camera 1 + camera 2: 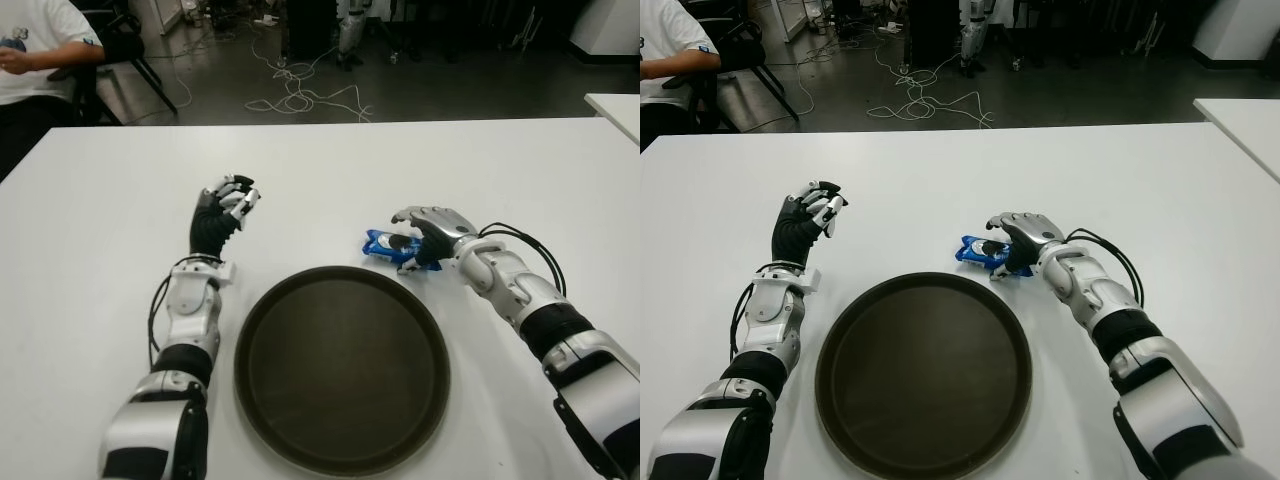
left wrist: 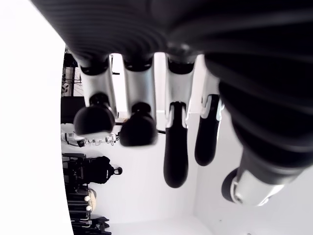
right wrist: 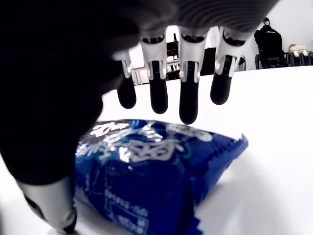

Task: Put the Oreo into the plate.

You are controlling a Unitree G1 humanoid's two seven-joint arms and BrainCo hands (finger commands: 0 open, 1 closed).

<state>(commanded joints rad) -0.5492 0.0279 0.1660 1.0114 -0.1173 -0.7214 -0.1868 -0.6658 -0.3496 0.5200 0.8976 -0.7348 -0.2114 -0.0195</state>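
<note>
A blue Oreo packet [image 1: 383, 244] lies on the white table [image 1: 420, 160], just beyond the far right rim of the round dark plate [image 1: 340, 370]. My right hand [image 1: 428, 230] arches over the packet's right end. In the right wrist view its fingers [image 3: 188, 105] are stretched out above the packet [image 3: 146, 171] without pressing on it, and the thumb stands beside the wrapper. My left hand [image 1: 228, 200] is held up left of the plate, fingers loosely bent, holding nothing.
A seated person [image 1: 30, 50] is at the table's far left corner. Cables [image 1: 300, 95] lie on the floor beyond the far edge. Another white table [image 1: 615, 105] shows at the right.
</note>
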